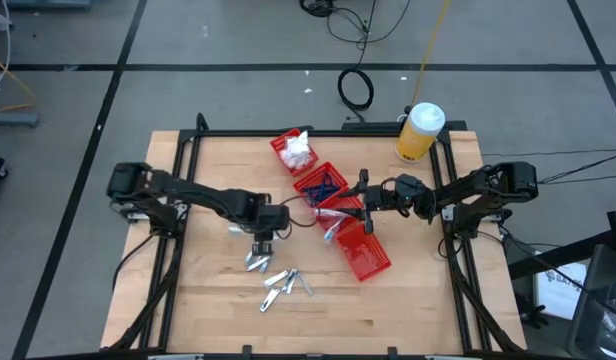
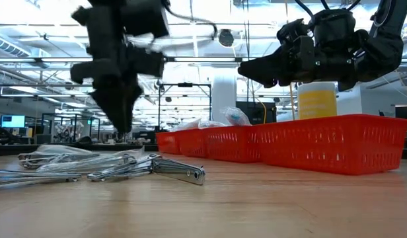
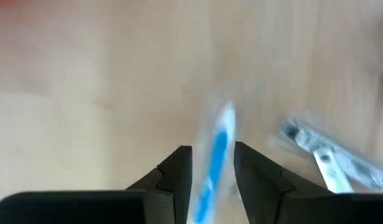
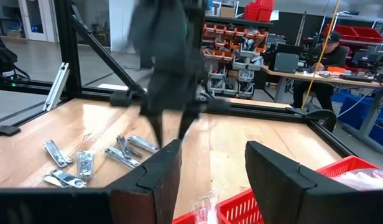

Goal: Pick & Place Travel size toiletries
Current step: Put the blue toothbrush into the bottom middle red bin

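Several silvery nail clippers (image 1: 286, 283) lie on the wooden table near its middle front; they also show in the low view (image 2: 180, 170). My left gripper (image 1: 263, 240) points down just above the table beside them. Its fingers (image 3: 179, 177) stand open on either side of a blue-and-white thin stick (image 3: 215, 155). My right gripper (image 1: 366, 197) hovers open and empty above the row of red bins (image 1: 368, 262). White packets (image 1: 296, 150), dark blue pieces (image 1: 321, 185) and clear-wrapped sticks (image 1: 336, 222) lie in the bins. My left gripper has the blue-and-white stick (image 3: 210, 180) between its two fingers, which point down at it. The view is blurred, and I cannot tell whether the fingers touch the stick.
A tall yellow bottle with a white cap (image 1: 418, 132) stands at the table's far right corner. The red bins run in a slanting row from the far middle to the right front. Bare wood lies at the left and along the near edge. A person sits in the room behind (image 4: 322, 56).
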### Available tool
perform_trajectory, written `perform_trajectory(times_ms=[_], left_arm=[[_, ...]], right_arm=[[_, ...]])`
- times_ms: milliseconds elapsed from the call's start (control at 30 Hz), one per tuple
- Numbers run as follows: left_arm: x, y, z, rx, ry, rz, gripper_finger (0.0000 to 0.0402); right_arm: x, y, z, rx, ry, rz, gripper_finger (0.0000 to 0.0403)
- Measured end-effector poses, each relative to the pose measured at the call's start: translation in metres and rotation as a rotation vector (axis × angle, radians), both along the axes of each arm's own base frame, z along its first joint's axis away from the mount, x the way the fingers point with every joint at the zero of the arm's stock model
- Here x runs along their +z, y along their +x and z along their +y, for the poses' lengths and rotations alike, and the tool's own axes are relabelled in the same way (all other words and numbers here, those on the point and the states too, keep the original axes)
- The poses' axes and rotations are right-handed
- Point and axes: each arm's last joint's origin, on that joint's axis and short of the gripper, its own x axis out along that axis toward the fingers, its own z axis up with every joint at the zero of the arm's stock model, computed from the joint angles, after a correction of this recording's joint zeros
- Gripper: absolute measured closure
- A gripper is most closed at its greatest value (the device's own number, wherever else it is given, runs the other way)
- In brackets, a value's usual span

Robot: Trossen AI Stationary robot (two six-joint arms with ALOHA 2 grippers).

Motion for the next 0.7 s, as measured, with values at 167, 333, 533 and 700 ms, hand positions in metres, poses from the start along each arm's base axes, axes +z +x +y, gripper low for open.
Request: perform_trajectory(times_ms=[167, 333, 533, 700], left_arm=[[0.032, -0.017, -0.006, 0.006, 0.071, -0.071, 0.0282], [0.038, -0.038, -0.011, 0.021, 0.094, 0.044, 0.0282], [0.009, -0.047, -0.008, 0.218, 0.098, 0.032, 0.0282], [-0.006, -0.055, 0.001, 0.316, 0.101, 0.049, 0.0282]], right_arm=[[0.000, 0.000, 0.000, 0.000, 0.000, 0.000, 0.0236], [0.000, 0.000, 0.000, 0.003, 0.000, 0.003, 0.0236], [0.000, 0.000, 0.000, 0.004, 0.002, 0.003, 0.0236], [0.000, 0.000, 0.000, 0.003, 0.003, 0.003, 0.0236]])
